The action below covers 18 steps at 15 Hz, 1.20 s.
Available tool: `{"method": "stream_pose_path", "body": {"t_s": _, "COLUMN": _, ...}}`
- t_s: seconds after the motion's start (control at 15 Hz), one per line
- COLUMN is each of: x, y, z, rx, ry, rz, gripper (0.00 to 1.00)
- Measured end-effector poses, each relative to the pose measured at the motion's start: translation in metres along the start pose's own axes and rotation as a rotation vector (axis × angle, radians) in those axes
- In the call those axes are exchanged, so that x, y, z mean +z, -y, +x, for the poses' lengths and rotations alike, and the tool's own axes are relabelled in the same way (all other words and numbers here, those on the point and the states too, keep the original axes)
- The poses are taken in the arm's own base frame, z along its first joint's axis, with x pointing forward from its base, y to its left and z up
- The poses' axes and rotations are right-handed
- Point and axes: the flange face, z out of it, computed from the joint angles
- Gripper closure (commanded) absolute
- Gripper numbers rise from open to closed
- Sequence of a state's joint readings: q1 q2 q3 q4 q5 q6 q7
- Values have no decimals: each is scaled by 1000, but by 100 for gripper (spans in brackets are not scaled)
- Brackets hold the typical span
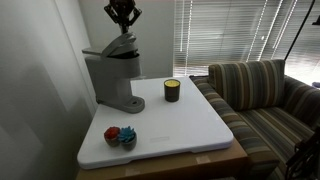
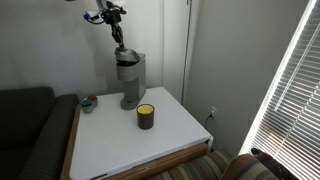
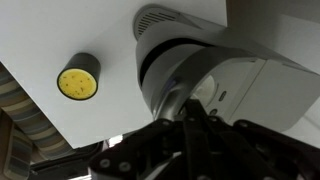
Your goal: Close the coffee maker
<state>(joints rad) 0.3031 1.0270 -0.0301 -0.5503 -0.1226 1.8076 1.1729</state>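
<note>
The grey coffee maker [image 1: 112, 78] stands at the back of the white table, seen in both exterior views [image 2: 128, 78]. Its grey rounded lid [image 3: 185, 70] lies low over the head; I cannot tell whether it is fully down. My gripper [image 1: 124, 30] points straight down right above the lid, fingers pressed together with nothing between them. It also shows in an exterior view [image 2: 120, 38]. In the wrist view the dark fingers [image 3: 192, 125] meet at the lid's edge, touching it or nearly so.
A small dark jar with a yellow top [image 1: 172, 90] [image 2: 146, 116] [image 3: 78, 80] stands beside the machine. Two small pots, one red and one blue, lie near the table's front edge. A striped sofa [image 1: 262, 95] stands next to the white table [image 1: 185, 125].
</note>
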Motion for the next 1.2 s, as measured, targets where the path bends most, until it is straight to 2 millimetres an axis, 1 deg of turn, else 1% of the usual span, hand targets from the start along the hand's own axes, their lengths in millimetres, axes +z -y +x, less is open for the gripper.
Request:
{"method": "stream_pose_path", "body": {"t_s": 0.33, "x": 9, "y": -6, "z": -7, "rx": -7, "ry": 30, "rz": -66, "gripper": 100}}
{"method": "stream_pose_path", "body": {"t_s": 0.6, "x": 11, "y": -7, "z": -11, "rx": -14, "ry": 38, "rz": -86, "gripper": 100}}
{"method": "stream_pose_path", "body": {"t_s": 0.87, "x": 11, "y": -7, "z": -11, "rx": -15, "ry": 38, "rz": -85, "gripper": 100}}
{"method": "stream_pose_path", "body": {"t_s": 1.0, "x": 6, "y": -6, "z": -9, "rx": -27, "ry": 26, "rz": -78, "gripper": 100}}
{"method": "stream_pose_path", "body": {"t_s": 1.07, "x": -1, "y": -5, "z": -6, "rx": -37, "ry": 12, "rz": -71, "gripper": 100}}
{"method": "stream_pose_path", "body": {"t_s": 1.2, "x": -20, "y": -5, "z": 1, "rx": -57, "ry": -27, "rz": -50, "gripper": 100}}
